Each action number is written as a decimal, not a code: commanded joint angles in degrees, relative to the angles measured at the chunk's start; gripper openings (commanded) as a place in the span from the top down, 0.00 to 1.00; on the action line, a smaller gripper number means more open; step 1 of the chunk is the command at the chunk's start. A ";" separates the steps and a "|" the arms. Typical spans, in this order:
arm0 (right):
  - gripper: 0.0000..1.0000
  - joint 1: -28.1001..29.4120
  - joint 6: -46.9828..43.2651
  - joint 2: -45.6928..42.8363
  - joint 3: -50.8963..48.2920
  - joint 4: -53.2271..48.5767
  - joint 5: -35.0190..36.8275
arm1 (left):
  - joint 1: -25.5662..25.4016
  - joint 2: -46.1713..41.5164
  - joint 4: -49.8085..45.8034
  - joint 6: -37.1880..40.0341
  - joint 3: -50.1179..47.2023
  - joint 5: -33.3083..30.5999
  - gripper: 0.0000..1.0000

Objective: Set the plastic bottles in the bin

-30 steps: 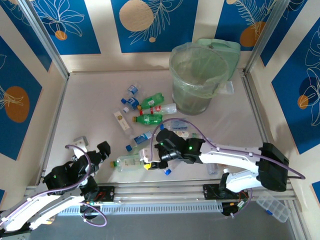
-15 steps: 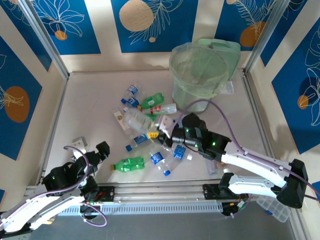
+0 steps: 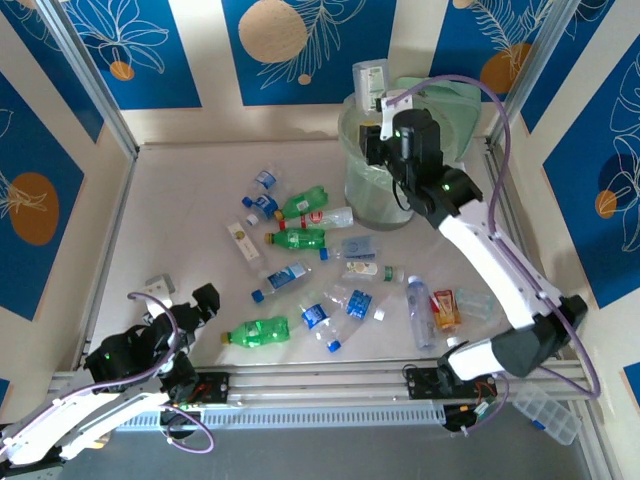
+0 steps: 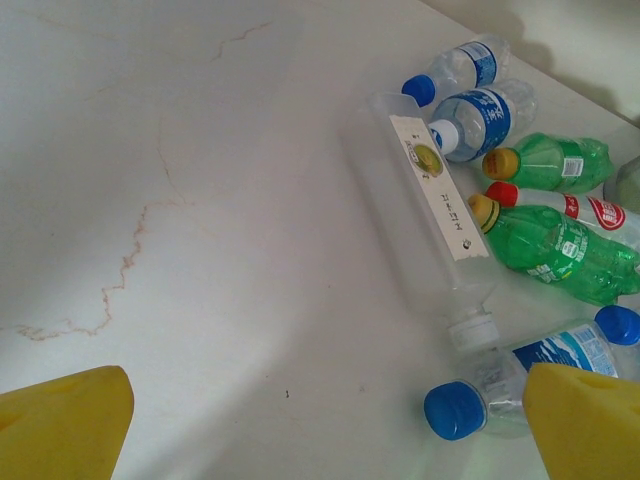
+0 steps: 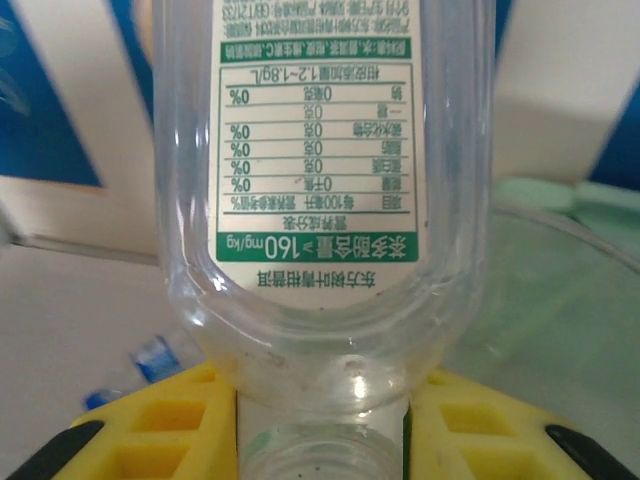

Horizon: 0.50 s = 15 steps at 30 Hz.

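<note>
Clear plastic bottle [image 5: 320,200] sits clamped tight in my right gripper [image 5: 320,440], raised at the bin [image 3: 385,195] rim; my left gripper [image 4: 320,430] gapes wide, empty.

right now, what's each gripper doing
left gripper: open, empty
right gripper: shut on a clear bottle, held up at the bin

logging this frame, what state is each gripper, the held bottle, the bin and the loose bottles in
right gripper, shut on clear bottle
clear bottle, held aloft near the bin, not released
left gripper, open, empty
bin, upright, bag-lined
bottles on table, lying on their sides
</note>
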 commanded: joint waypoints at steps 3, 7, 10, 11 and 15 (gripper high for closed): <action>1.00 -4.60 4.74 7.16 8.02 -13.46 2.98 | -0.19 -0.69 0.17 0.23 -0.56 -0.13 0.00; 1.00 -7.07 4.34 12.79 12.60 -18.21 1.33 | -0.24 -0.69 0.02 0.01 -0.56 -0.21 0.00; 1.00 -9.10 4.09 17.17 16.10 -22.13 -1.68 | -0.21 -0.69 -0.07 -0.08 -0.65 -0.43 0.00; 1.00 -9.59 3.95 18.49 17.20 -23.29 -2.53 | -0.28 -0.69 -0.11 -0.08 -0.65 -0.47 0.00; 1.00 -11.01 2.97 23.72 21.00 -26.86 -2.96 | -0.19 -0.69 -0.50 -0.33 -0.56 -0.73 0.00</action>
